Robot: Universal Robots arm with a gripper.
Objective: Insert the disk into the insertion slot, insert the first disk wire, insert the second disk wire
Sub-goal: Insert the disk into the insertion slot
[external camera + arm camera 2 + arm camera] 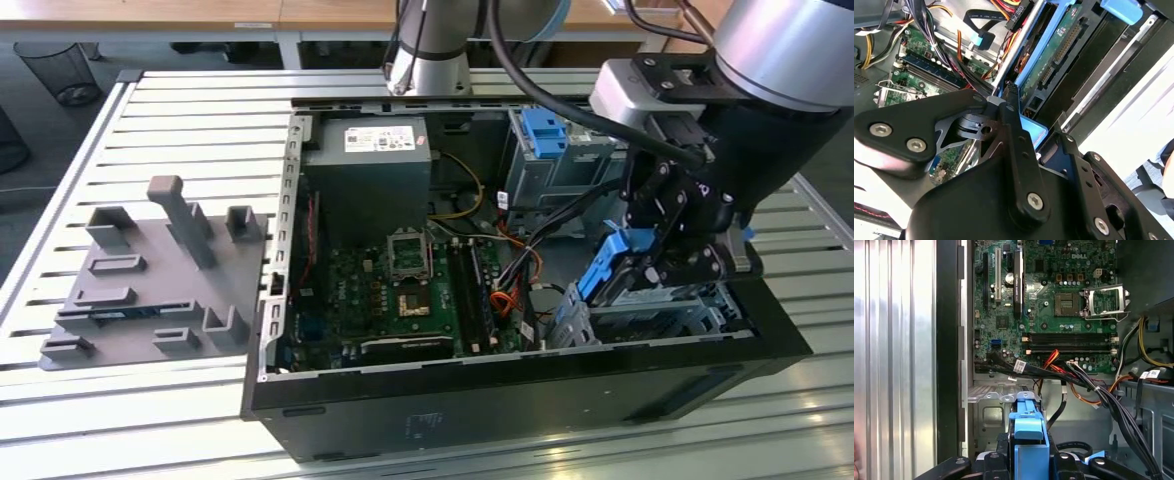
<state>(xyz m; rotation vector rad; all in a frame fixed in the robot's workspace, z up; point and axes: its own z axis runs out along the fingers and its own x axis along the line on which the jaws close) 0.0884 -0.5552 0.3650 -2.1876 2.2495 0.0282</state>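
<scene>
One disk (614, 262), pinched edge-on between the gripper (657, 262) fingers: a bright blue plastic carrier (1029, 437) frames it, and its green circuit board (1060, 42) is bared in the second wrist view. It hangs tilted just above the insertion slot (657, 318), the perforated silver cage in the computer case (534, 400) corner at the exterior view's right, beside the motherboard (1054, 300)

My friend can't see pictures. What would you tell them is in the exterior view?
A robot arm's black hand grips a blue-framed disk, tilted, by the silver slot at the exterior view's right of an open computer case. A green board lies in the case's middle, and a grey tray sits on the slatted table at the exterior view's left.
</scene>
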